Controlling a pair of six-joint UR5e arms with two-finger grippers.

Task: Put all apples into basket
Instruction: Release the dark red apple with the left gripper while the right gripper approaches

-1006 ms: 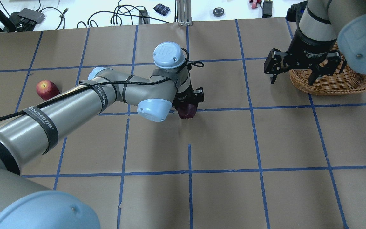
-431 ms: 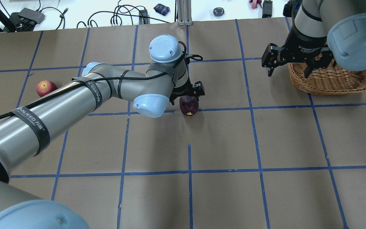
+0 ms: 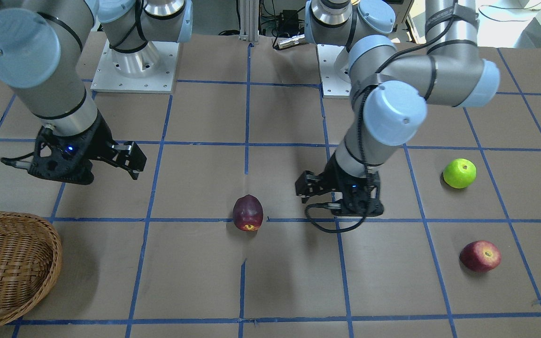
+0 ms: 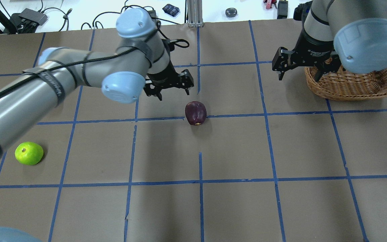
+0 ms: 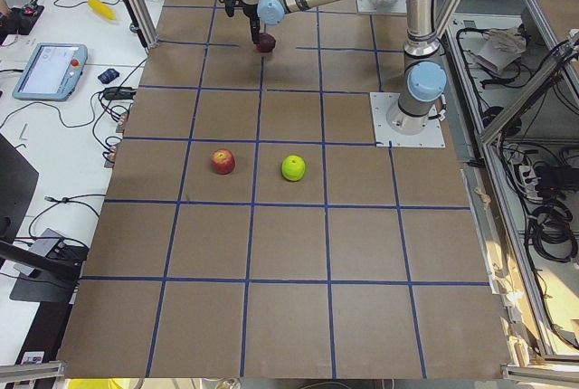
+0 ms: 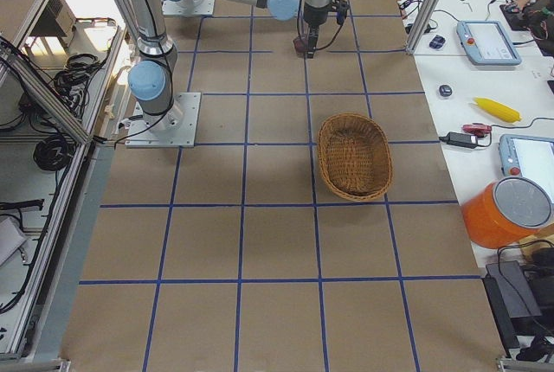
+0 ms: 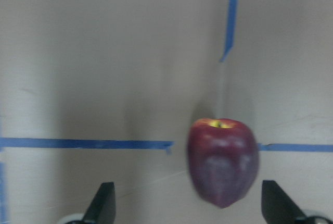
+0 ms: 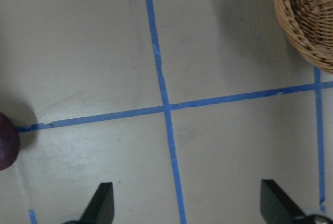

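left gripper point(image 4: 172, 88) — spread wide, empty, hanging over the table point(image 4: 233, 208) just beside the dark red apple point(image 4: 195, 113). in the left wrist view: both fingertips far apart at the bottom edge, apple ahead and off toward the right one, touching neither.

right gripper point(image 4: 298, 70) — likewise spread, holding nothing, poised just beside the near edge of the basket point(image 4: 348, 88). in the right wrist view: bare tabletop and blue tape between the fingertips, basket rim at the top corner, a sliver of the dark red apple at the far left edge.

dark red apple: resting on the table on a blue tape line, about mid-table, between the two grippers, well apart from the basket. yellowish end turned toward the robot's side.

green apple point(image 4: 29, 153): on the table far out on the robot's left, untouched. second red apple point(image 3: 480, 256): on the same side, near the green one but apart from it, nearer the operators' edge.

basket: at the robot's right end of the table; interior seen from the right side view, no apple in it.

tally — 0 of 3 in. judged: nothing of the task finished. left to do: all three apples into the basket. middle apple probably the closest candidate for the right arm; other two a full table-length off, likely needing the left arm first.
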